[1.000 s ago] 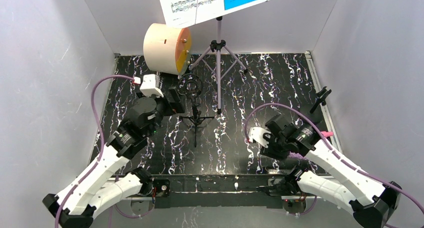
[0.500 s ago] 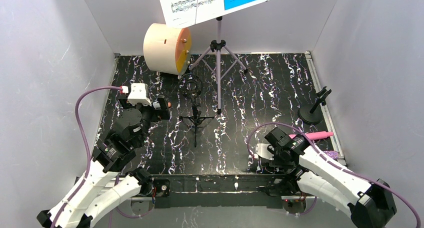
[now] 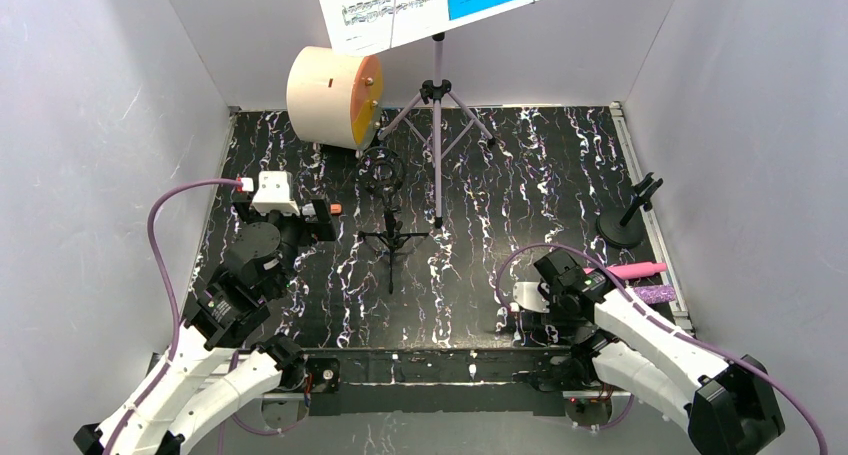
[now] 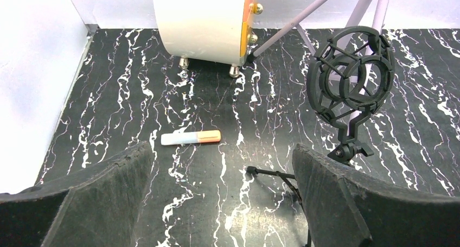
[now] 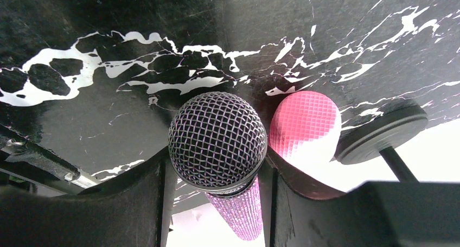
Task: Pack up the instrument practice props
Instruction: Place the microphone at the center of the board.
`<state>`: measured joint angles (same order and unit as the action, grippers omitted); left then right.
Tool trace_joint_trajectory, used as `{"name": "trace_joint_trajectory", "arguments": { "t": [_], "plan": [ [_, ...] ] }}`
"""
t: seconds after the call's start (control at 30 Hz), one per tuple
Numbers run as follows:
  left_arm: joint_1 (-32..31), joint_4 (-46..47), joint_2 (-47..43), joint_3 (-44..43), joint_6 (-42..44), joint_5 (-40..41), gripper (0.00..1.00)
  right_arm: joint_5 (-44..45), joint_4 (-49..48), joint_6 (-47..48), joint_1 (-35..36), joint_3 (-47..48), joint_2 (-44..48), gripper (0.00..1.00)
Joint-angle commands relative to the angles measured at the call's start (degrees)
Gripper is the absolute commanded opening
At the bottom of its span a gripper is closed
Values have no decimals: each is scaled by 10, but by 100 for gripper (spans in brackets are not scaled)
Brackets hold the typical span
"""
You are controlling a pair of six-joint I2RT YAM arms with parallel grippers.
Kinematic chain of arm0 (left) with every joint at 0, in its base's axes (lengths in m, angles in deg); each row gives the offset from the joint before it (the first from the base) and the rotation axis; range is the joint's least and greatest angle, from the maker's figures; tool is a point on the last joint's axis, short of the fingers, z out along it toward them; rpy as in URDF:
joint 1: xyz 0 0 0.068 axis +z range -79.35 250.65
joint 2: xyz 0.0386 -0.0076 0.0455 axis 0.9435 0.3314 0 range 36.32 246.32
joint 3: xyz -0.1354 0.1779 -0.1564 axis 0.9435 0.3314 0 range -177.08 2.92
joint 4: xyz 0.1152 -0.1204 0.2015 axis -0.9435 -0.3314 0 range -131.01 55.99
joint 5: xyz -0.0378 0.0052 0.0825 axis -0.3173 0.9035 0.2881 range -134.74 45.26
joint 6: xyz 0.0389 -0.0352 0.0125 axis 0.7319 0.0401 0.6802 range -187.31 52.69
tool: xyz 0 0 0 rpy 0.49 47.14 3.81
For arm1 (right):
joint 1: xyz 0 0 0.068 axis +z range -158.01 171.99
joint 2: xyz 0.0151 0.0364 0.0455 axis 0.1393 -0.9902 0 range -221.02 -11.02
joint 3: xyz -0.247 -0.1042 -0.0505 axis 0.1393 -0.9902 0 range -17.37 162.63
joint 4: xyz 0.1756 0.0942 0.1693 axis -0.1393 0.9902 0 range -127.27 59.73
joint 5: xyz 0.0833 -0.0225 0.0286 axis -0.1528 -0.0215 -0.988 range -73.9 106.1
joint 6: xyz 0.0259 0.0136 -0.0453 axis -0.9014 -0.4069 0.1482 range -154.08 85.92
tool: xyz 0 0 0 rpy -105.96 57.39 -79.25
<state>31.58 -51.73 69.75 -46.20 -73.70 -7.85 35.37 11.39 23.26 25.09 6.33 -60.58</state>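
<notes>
Black marbled table (image 3: 520, 175), white walls. Right pincer (image 5: 217, 173) clamped on glittery purple microphone (image 5: 217, 141); pink microphone (image 5: 305, 125) just beside, possibly touching. Step: collecting mics; next needs letting go beside pink one. Left pincer (image 4: 222, 198) wide open, empty; mic tripod (image 4: 350, 78) ahead-right; orange marker (image 4: 191, 138), drum (image 4: 200, 19) ahead.

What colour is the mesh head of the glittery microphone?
Silver, above a purple glitter handle. The glittery microphone shows best in the right wrist view.

Lab test booth: white panel walls (image 3: 90, 125), black marbled tabletop (image 3: 540, 185).
</notes>
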Motion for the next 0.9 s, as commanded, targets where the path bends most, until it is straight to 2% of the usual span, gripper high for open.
{"name": "trace_joint_trajectory", "arguments": {
  "t": [0.0,0.2,0.4,0.47,0.53,0.67,0.87],
  "plan": [
    [7,13,-2,6,4,5,98,-23,11,6,-1,7,6,52],
    [14,13,4,7,2,-1,98,-35,27,-9,-1,40,12,71],
    [24,16,7,8,-2,-14,98,-84,32,-47,-1,117,2,80],
    [31,16,7,9,-5,-21,98,-103,23,-64,-1,150,-6,86],
    [39,16,5,10,-8,-32,98,-126,3,-85,-1,186,-16,92],
    [48,19,1,14,-12,-43,98,-228,-45,-169,-1,271,-37,99],
    [62,20,3,14,-20,-65,98,-344,-173,-299,-1,284,-27,99]
  ]
}}
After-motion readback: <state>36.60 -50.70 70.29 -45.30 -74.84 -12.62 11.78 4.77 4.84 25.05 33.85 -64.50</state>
